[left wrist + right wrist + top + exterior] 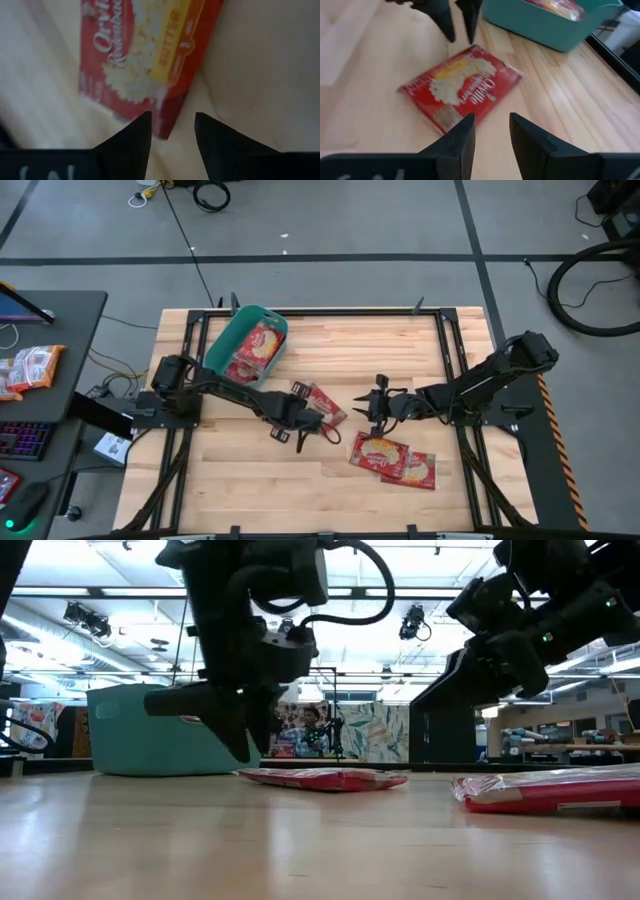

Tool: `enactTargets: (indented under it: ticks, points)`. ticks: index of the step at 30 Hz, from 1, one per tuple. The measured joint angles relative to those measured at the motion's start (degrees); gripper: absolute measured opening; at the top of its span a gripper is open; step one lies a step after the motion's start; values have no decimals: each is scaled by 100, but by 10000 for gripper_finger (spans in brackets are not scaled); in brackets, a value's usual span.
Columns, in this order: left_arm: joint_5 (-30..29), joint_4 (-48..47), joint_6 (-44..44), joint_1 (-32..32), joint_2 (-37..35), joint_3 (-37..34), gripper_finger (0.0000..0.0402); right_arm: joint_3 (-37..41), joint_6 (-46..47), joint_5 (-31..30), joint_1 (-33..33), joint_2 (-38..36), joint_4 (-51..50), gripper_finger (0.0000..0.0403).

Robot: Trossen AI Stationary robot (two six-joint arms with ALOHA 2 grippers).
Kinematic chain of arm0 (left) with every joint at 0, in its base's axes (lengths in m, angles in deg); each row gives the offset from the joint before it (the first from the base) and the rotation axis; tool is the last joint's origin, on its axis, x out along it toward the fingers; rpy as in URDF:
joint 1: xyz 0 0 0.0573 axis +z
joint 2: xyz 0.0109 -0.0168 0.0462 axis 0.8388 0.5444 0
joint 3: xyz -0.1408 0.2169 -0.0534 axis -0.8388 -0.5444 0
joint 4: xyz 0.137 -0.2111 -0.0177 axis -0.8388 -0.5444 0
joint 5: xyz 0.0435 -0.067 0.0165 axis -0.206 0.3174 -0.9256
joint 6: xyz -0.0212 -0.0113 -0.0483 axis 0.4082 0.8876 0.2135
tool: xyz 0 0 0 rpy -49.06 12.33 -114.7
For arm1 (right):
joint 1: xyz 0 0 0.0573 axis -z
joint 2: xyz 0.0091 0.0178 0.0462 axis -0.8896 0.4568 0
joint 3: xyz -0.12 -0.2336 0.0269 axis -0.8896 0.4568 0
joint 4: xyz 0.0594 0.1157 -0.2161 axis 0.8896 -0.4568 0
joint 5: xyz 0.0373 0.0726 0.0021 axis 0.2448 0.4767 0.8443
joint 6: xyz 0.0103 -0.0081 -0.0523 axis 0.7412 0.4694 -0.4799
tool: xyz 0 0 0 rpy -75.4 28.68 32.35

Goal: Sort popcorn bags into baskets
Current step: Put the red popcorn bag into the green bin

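One red popcorn bag [320,402] with a cream-yellow panel lies flat at the table's middle, between the two grippers. My left gripper [172,125] is open and points down over one corner of this bag [145,55]; the low view shows its fingers [240,735] at the bag's [325,778] left end. My right gripper [492,125] is open and sits just to the bag's [462,87] right, aimed at it. Two more bags [392,460] lie flat, overlapping, near the table's near edge. The teal basket [222,350] stands at the far left and holds several bags.
The basket [555,25] stands just past the middle bag, seen from the right wrist. The two near bags [560,790] lie below the right arm. Bare wood stretches along the near edge and the far right. A side desk holds more packets [30,368].
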Motion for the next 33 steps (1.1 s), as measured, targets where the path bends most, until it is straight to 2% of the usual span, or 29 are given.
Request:
enactTargets:
  ticks: [3, 8, 14, 33]
  points:
    - [-426, -140, 69, -58, 0, 2, 155, -19, -1, 80, 0, 87, 44, 126]
    - [-499, -10, 104, -58, -11, -356, 155, -47, -2, 97, 0, 186, 207, 126]
    - [-1287, 485, -104, -186, -13, -735, 155, -67, -106, 112, 7, 236, 289, 126]
    - [-1321, 1324, -166, -203, -17, -1119, 155, -68, -139, 126, 11, 249, 413, 126]
